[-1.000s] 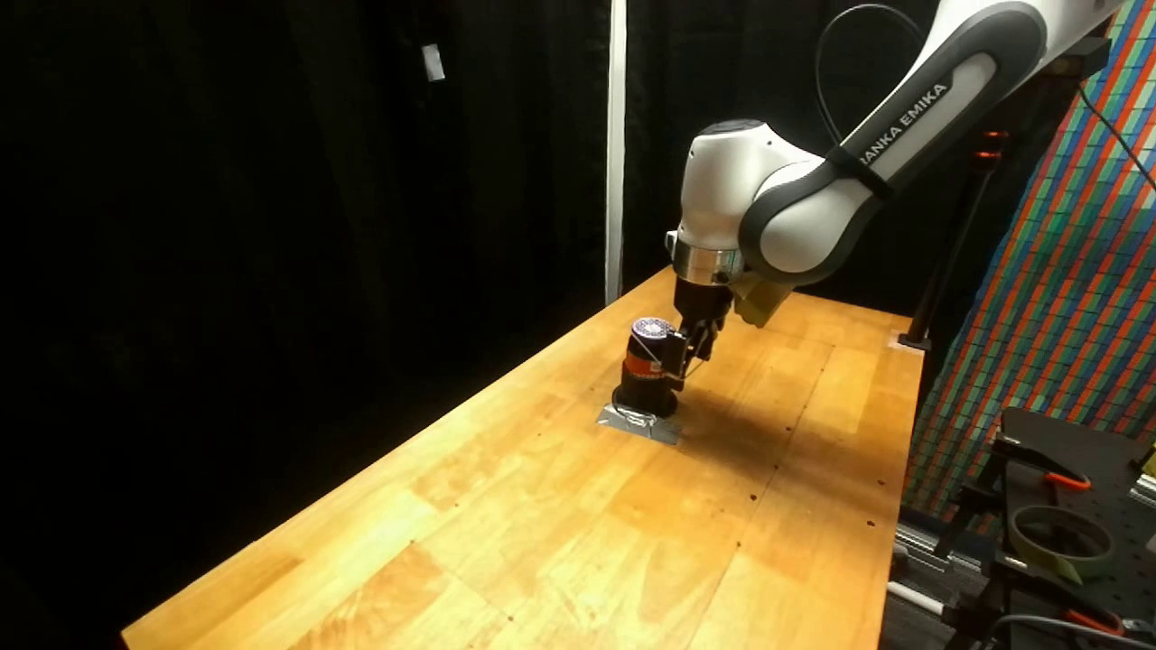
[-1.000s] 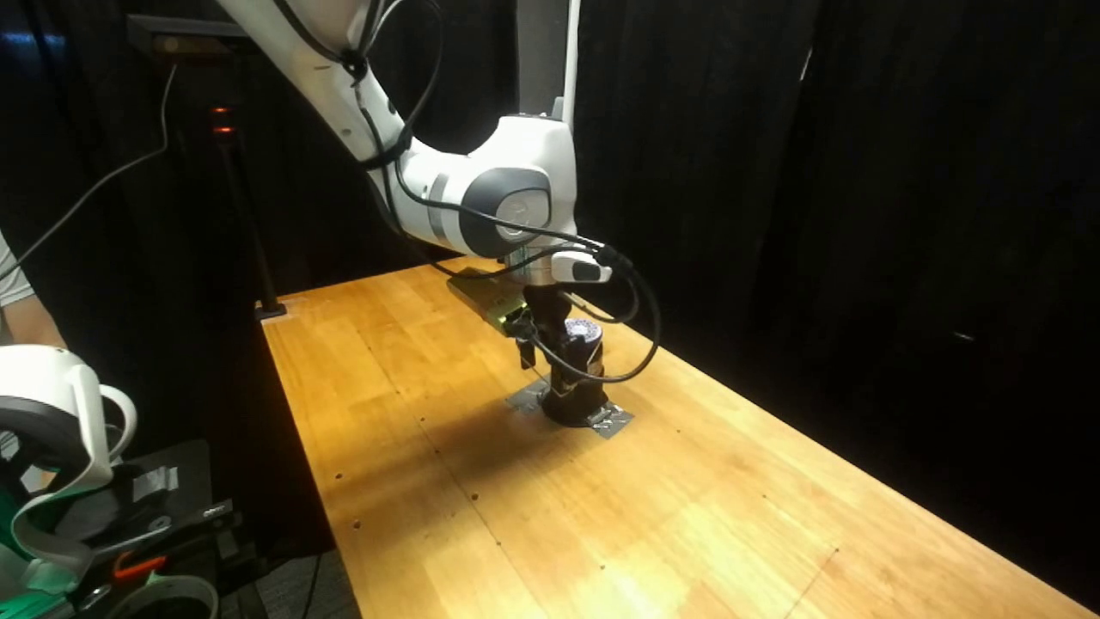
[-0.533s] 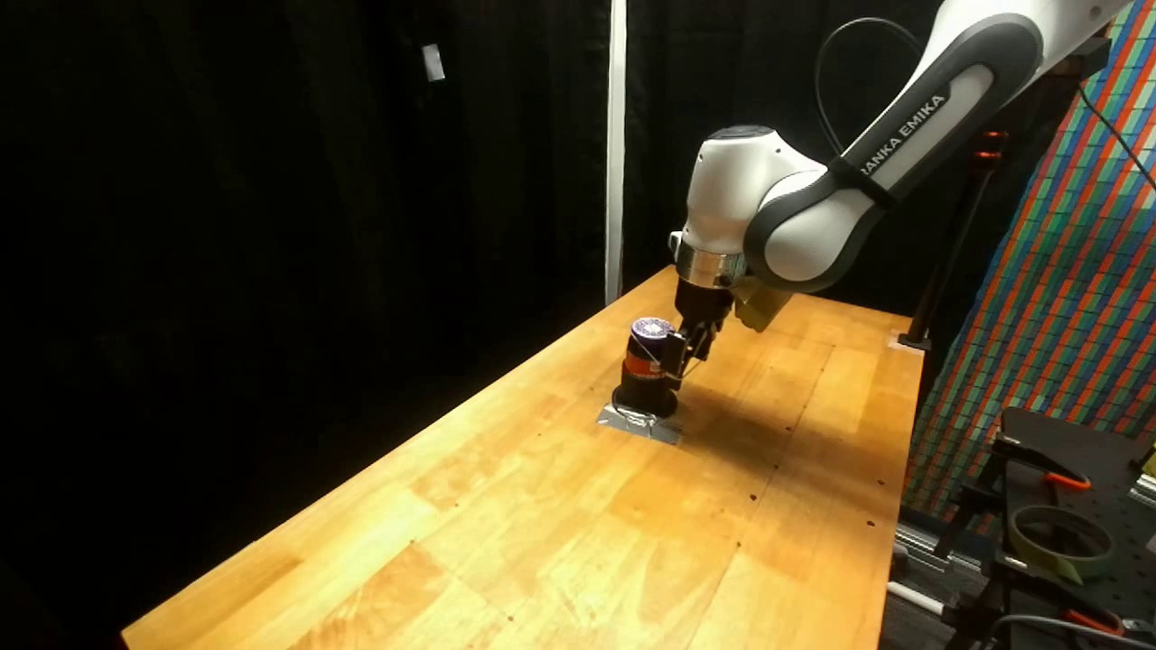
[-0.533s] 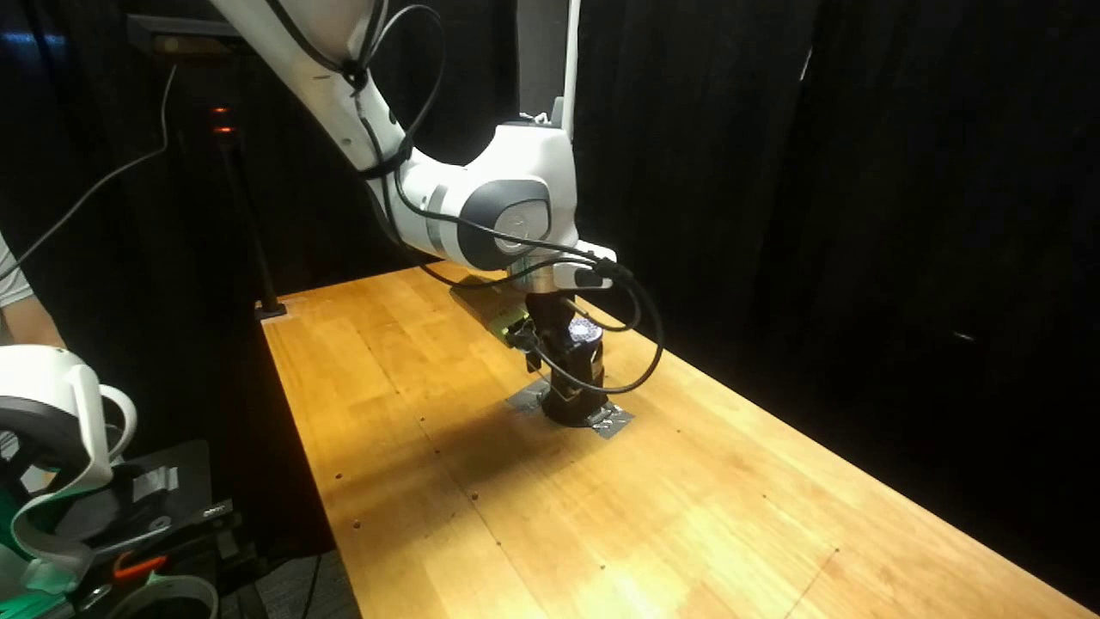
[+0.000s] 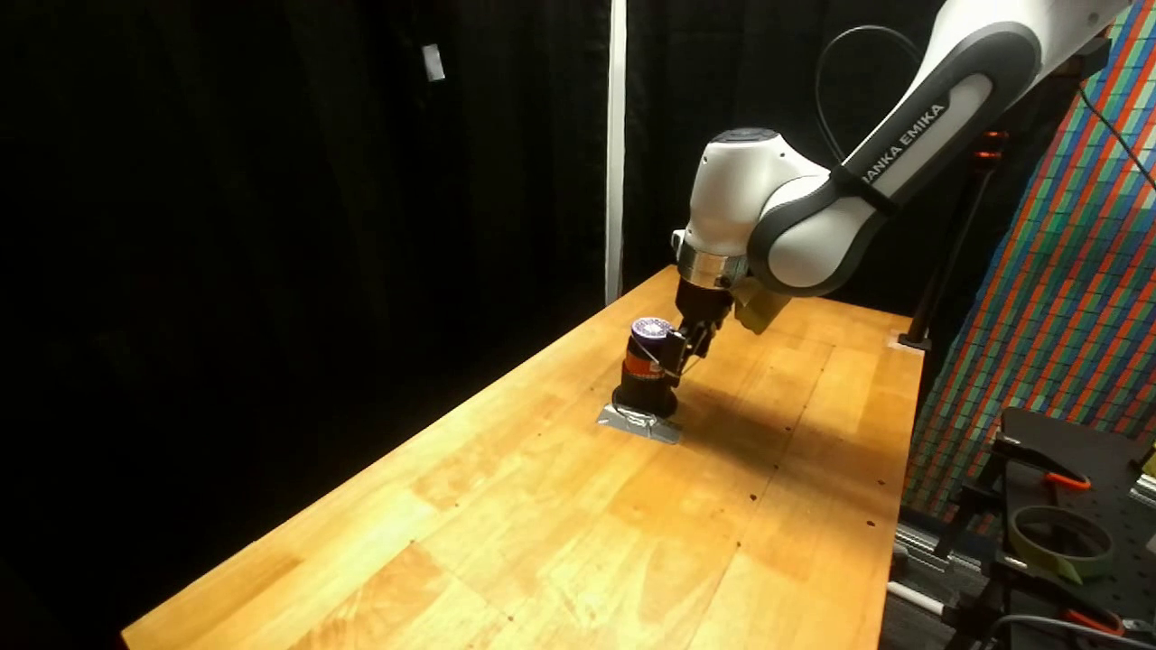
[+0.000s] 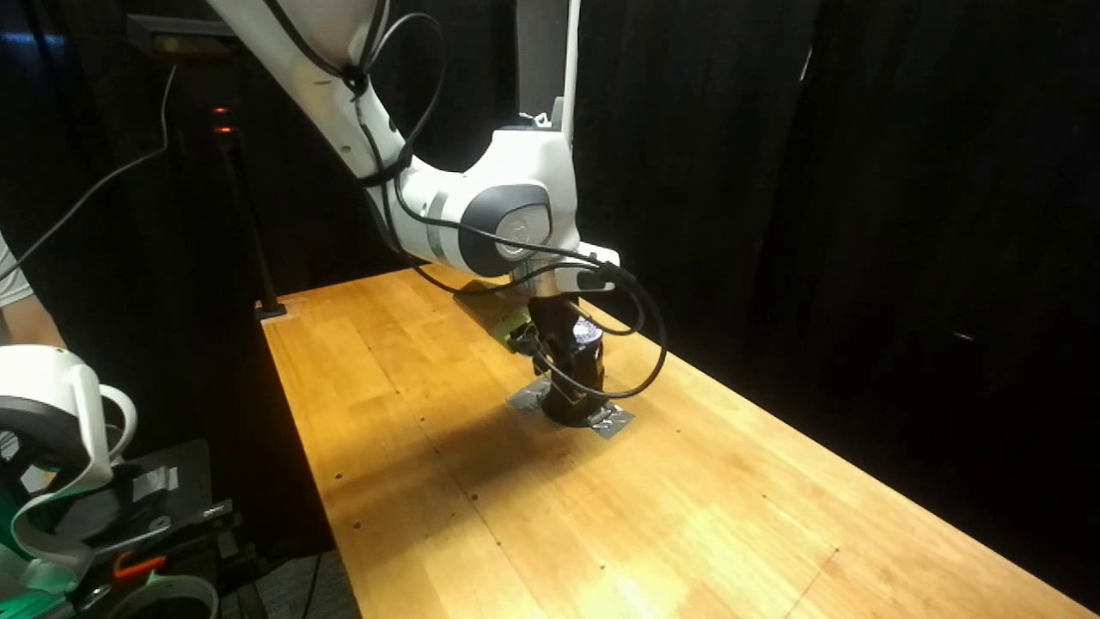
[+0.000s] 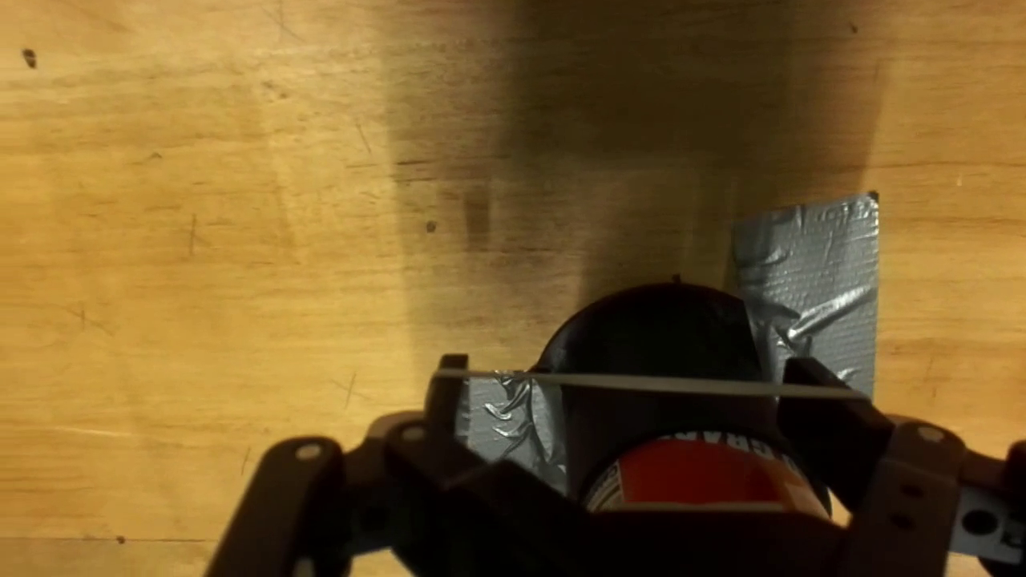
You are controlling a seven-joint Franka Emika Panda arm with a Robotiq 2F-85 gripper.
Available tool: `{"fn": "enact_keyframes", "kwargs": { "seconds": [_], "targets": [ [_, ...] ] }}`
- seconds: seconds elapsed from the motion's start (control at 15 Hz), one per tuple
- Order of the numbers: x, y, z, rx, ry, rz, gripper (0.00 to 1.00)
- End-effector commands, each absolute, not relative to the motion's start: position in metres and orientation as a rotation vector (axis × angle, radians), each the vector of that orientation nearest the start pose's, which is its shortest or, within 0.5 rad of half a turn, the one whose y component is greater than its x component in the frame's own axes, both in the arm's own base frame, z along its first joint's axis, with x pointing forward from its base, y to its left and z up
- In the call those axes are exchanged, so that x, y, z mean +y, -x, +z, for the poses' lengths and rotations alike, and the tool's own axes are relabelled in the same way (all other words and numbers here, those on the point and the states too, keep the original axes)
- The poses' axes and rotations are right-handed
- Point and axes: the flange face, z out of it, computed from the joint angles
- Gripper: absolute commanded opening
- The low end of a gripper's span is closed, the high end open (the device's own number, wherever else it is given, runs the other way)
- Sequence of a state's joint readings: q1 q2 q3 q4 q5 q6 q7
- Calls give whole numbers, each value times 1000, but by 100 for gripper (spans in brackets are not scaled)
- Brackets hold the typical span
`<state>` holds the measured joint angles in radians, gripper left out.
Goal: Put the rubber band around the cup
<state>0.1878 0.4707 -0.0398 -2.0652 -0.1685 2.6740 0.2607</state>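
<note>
Robot hand (image 7: 633, 382), fingers (image 7: 446, 405) spread wide, stretches a pale rubber band (image 7: 665, 384) beside an upright cup (image 5: 643, 366) on the worktop (image 5: 560, 524).
To seat the band, probably best lower it level, fingers apart, then slide free gently lest it ride up. In an exterior view a strand (image 5: 647, 348) slants over the cup's side; its far run is hidden, and whether fingers touch the cup can't be told.

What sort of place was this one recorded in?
Most likely a robotics lab: a Franka robot arm over a wooden table, dark curtains for a backdrop, and a roll of tape on a black side bench.
</note>
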Motion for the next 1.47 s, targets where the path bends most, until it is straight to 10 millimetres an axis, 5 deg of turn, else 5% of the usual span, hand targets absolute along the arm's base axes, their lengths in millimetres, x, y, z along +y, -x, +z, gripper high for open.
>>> {"fn": "enact_keyframes", "kwargs": {
  "seconds": [0.0, 0.47, 0.53, 0.67, 1.2, 1.4],
  "targets": [
    [93, -595, 211, -3, 3248, -314, 100],
    [102, -592, 210, 57, 3284, -357, 96],
    [102, -588, 211, 44, 3276, -357, 74],
    [102, -578, 213, 23, 3250, -382, 70],
    [99, -522, 223, -47, 3077, -677, 9],
    [85, -507, 231, -63, 2979, -894, 2]
  ]
}}
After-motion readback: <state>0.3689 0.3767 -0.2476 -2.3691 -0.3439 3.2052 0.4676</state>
